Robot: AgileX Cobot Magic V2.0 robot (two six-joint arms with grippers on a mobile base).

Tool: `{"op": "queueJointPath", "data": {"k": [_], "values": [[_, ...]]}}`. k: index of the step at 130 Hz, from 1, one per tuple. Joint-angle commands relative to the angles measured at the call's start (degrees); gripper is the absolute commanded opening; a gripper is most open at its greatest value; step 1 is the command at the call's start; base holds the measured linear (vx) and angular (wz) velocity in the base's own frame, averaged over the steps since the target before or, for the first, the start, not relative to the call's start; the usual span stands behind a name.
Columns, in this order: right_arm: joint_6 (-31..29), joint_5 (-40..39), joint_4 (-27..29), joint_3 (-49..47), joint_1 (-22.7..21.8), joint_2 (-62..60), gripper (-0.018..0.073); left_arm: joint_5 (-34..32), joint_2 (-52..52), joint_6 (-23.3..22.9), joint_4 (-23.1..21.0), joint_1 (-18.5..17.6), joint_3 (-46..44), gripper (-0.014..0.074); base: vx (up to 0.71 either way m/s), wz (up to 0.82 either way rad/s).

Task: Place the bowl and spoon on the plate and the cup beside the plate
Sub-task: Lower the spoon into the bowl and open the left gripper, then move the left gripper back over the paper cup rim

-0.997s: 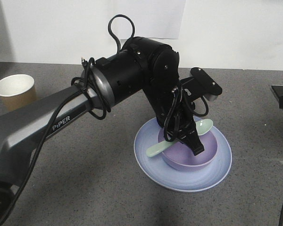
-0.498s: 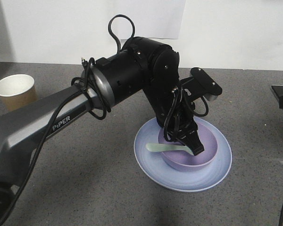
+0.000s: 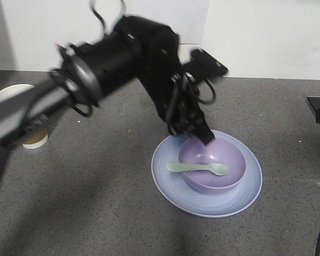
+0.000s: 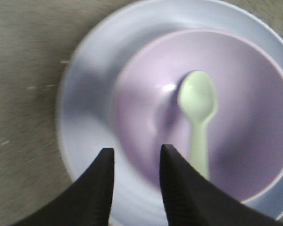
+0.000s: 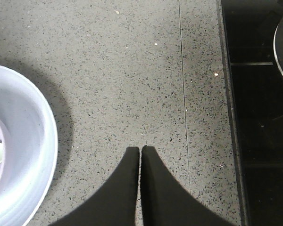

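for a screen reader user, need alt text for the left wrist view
A mint-green spoon lies inside a purple bowl that sits on a pale blue plate; the open, empty left claw hovers above them.

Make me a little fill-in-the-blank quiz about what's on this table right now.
1. The spoon lies inside the ____.
2. The bowl sits on the ____.
3. The left gripper above the bowl is open and holds ____.
4. The cup stands far from the plate, partly hidden behind the robot's ____.

Missing words: bowl; plate; nothing; arm
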Motion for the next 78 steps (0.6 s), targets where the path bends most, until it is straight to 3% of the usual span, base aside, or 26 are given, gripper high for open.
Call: {"op": "queueJointPath", "data": {"k": [1,78], "values": [[-0.7,-2.7,0.1,-1.5,-0.3,-1.4,-0.0001,-2.6,-6.6,-3.1,0.1,3.1,-1.8,0.0244,0.00,0.00],[-0.7,-2.5,0.1,-1.5,-0.3,-1.4,-0.0001,-1.8,-17.8,-8.3,0.7,31.2,-1.5,0.0267,0.00,0.00]]}}
